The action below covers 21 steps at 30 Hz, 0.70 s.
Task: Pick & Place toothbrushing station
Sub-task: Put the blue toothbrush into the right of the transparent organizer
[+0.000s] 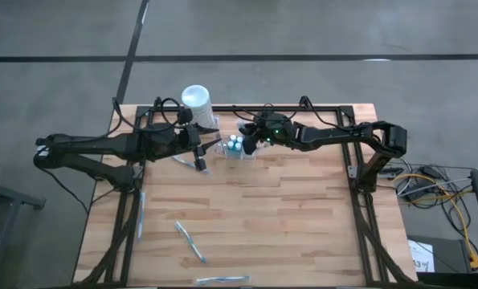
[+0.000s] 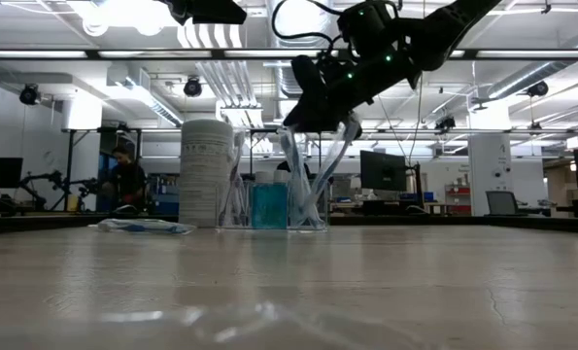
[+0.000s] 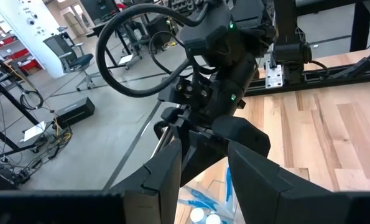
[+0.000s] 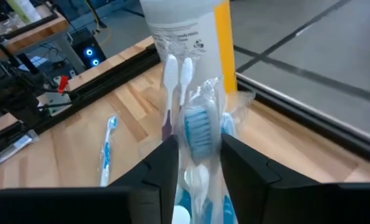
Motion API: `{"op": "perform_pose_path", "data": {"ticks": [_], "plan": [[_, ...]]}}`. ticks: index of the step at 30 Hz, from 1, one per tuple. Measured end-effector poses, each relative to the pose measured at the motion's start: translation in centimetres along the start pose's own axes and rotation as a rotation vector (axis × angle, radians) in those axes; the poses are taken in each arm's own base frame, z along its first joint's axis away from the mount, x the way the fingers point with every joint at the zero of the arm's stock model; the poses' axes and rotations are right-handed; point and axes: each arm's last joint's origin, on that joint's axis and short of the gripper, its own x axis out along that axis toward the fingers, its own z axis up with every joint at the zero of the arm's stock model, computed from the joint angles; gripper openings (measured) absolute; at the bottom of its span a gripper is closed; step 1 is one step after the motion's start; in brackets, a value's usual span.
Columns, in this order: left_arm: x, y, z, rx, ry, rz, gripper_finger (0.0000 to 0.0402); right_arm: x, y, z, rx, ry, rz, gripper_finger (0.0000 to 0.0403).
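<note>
My right gripper point(image 4: 197, 155) hangs over the clear holder point(image 1: 240, 149), which stands at the back of the table point(image 1: 303, 225) just beside the white canister point(image 1: 197, 104); my fingers sit either side of a wrapped toothbrush point(image 4: 200, 134) standing in it, and I cannot tell whether they grip it or have let go. My left gripper point(image 1: 198, 148) waits close on the holder's other side, jaws parted and holding nothing. Loose toothbrushes point(image 1: 190, 242) lie nearer the front.

Both arms reach toward the table's far middle. The right gripper point(image 4: 197, 155) points mostly sideways, fingers apart; the left gripper point(image 3: 200, 171) hovers nearby, seemingly part open.
</note>
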Motion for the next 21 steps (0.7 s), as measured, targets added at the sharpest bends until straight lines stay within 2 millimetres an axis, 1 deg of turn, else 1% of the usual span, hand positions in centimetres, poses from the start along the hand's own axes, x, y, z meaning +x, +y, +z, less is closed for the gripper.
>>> {"op": "perform_pose_path", "data": {"ticks": [5,9,15,18,21], "plan": [[0.0,0.0,0.0,0.0,0.0,0.0,0.0138,-0.1,0.2,-0.4,0.026,0.034,0.002,0.012],[0.0,0.0,0.0,0.0,0.0,0.0,0.0138,-0.4,0.5,-0.4,0.052,0.043,0.01,0.0121],[0.0,0.0,0.0,0.0,0.0,0.0,0.0138,-0.6,0.4,-1.1,0.061,0.117,-0.02,0.0121],[0.0,0.0,0.0,0.0,0.0,0.0,0.0138,-1.0,0.5,-0.7,0.059,0.116,-0.021,0.0121],[0.0,0.0,0.0,0.0,0.0,0.0,0.0138,-1.7,0.6,0.0,0.029,0.084,-0.026,0.0121]]}}
